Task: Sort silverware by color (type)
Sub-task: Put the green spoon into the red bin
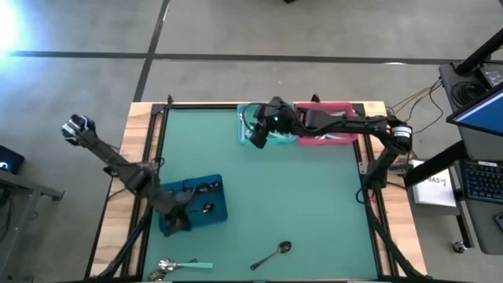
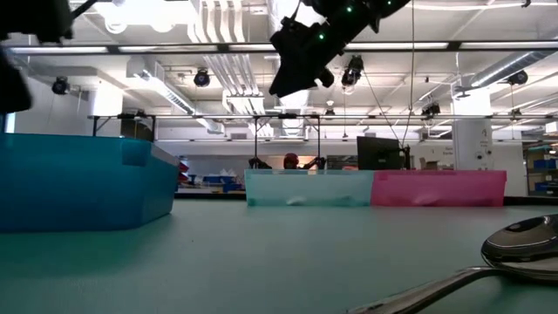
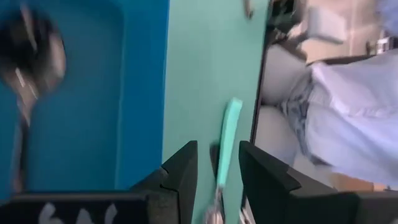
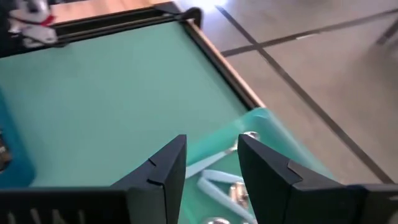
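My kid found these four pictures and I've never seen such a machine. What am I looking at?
Two robot arms work at a green table, sorting spoons into coloured bins. One picture looks straight down, one looks level across the tabletop, and two come from cameras on the arms' wrists. The right gripper hangs over the pale teal bin beside the pink bin, jaws open and empty. The left gripper is by the blue bin, jaws apart, holding nothing. A dark spoon, a dark-handled piece and a mint-handled spoon remain unsorted.
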{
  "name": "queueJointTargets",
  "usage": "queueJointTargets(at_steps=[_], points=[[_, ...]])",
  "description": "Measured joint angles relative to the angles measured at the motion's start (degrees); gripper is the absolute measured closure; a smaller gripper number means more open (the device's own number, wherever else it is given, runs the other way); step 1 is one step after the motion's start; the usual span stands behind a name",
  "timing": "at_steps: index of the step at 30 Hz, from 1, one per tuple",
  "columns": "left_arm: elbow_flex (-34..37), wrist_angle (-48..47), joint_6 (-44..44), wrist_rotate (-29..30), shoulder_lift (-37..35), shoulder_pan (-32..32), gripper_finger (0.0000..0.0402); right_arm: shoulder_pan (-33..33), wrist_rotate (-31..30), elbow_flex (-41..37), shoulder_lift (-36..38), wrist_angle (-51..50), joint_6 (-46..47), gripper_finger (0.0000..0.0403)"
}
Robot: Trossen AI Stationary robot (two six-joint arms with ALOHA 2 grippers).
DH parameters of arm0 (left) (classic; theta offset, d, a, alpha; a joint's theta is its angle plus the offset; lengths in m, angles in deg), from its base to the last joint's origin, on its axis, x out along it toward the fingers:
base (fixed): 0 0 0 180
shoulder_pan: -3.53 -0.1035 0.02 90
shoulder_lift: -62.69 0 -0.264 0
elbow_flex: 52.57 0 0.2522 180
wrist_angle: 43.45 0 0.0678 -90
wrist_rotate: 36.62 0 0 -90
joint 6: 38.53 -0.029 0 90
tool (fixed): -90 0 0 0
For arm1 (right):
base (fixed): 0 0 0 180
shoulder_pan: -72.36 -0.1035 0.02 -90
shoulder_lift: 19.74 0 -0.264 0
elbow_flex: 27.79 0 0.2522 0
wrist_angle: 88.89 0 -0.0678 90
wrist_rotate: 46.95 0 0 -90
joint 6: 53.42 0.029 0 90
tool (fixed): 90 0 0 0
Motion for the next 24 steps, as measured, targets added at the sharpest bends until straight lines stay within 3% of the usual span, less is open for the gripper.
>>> queueJointTargets(at_steps=[5,10,19,24], points=[[-0.75,0.22,8.17,0.01,5.34,6.63,0.03,-3.13,-0.01,-0.31,0.0,-2.31,0.25,0.0271],[-4.1,0.46,9.39,0.06,11.34,10.67,0.03,-5.62,-0.17,-0.34,0.0,-6.7,2.43,0.0273],[-13.3,-1.29,2.48,0.6,23.13,12.26,0.03,-6.65,-0.33,-0.36,0.0,-8.99,-3.63,0.027],[-18.71,-3.82,-0.93,0.58,30.65,12.83,0.03,-6.66,-0.28,-0.36,0.0,-8.99,-2.5,0.0277]])
